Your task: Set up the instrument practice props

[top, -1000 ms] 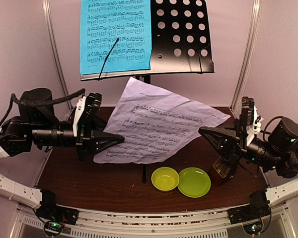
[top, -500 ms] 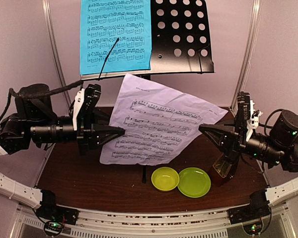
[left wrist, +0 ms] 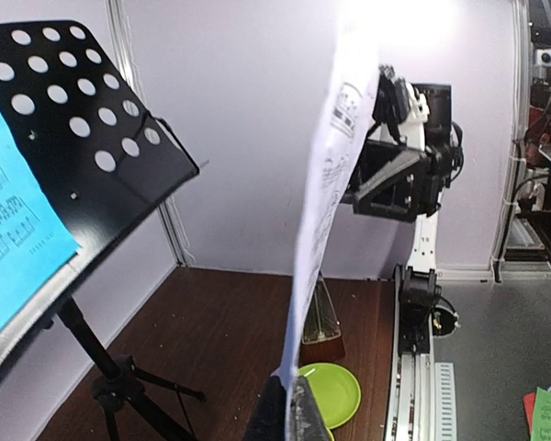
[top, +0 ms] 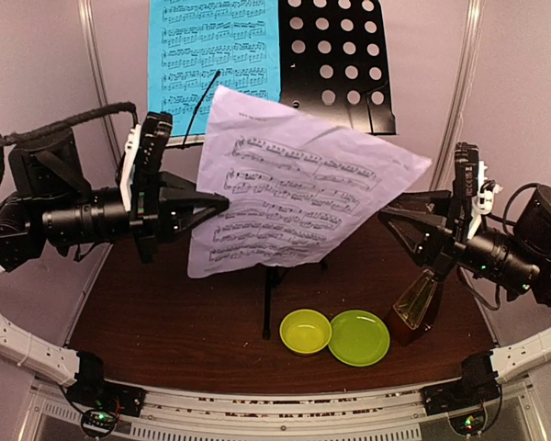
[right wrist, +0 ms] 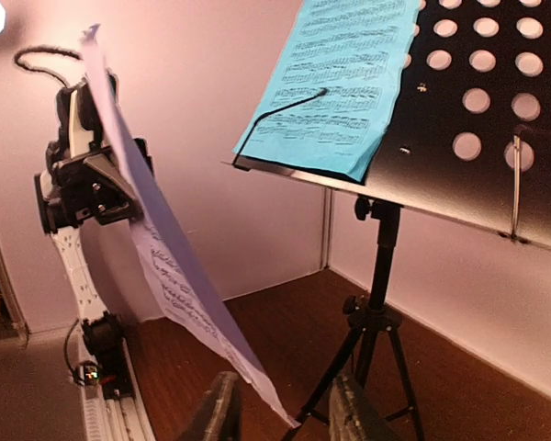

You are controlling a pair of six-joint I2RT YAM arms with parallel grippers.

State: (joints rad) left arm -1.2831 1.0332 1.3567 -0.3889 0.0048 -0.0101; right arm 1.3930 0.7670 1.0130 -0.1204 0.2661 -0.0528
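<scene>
Pale lilac sheet of printed music (top: 303, 197) hangs just in front of the black perforated-metal music stand (top: 335, 64), pinched by the left gripper (top: 222, 202), right gripper (top: 386, 225) parted at its far corner; held one-sided, the limp paper may sag or snag on the stand's ledge.

A small lime-green bowl (top: 305, 331) sits right against a shallow lime-green plate (top: 359, 337) on its right in the overhead view, both near the front edge of the dark brown wooden table (top: 165, 322) enclosed by pale walls (top: 46, 73).
</scene>
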